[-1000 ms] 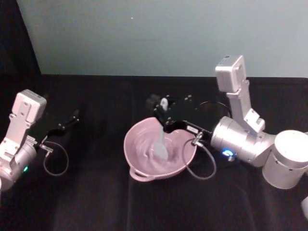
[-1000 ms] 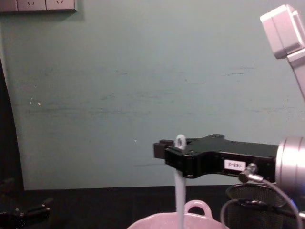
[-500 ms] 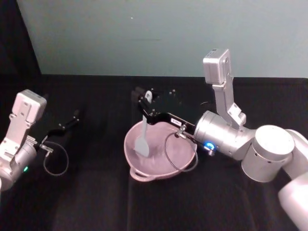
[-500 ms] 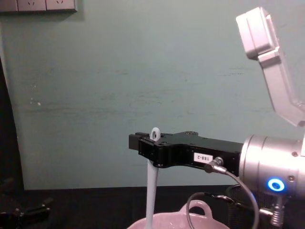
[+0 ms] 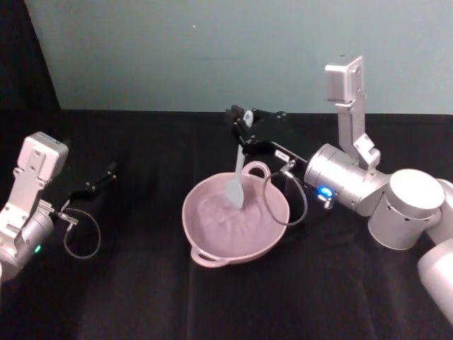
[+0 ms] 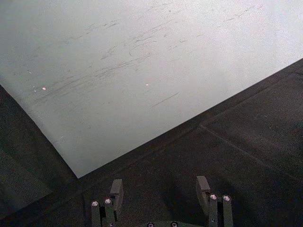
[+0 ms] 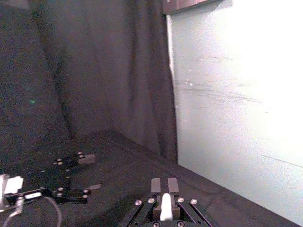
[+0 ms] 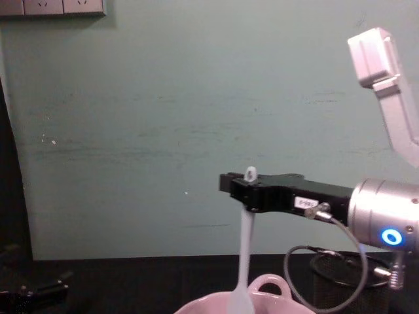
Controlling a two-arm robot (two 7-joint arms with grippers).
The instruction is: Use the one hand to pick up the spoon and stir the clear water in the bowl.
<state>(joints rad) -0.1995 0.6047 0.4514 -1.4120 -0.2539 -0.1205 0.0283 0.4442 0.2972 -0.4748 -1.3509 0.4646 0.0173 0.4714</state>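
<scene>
The pale pink bowl (image 5: 195, 230) sits mid-table, its loop handle (image 8: 267, 282) rising at the far rim. My right gripper (image 5: 244, 127) hovers above the bowl's far side, shut on the upper handle of the white spoon (image 5: 236, 185). The spoon hangs nearly upright, its blade dipping into the rippled water near the far wall. From the chest, the spoon (image 8: 244, 248) drops from the right gripper (image 8: 247, 188) into the bowl (image 8: 216, 306). The right wrist view shows both fingers (image 7: 155, 185) pressed on the white handle (image 7: 165, 208). My left gripper (image 5: 102, 177) rests open, parked at the far left.
A black wire-mesh cup (image 8: 340, 275) stands right of the bowl, behind my right arm's cable. A pale green wall backs the black-covered table. In the left wrist view the left gripper (image 6: 160, 189) faces the pale green wall.
My right gripper carried the spoon from the bowl's left side back to its far side, and the blade now stands by the far wall. The left arm stayed still.
</scene>
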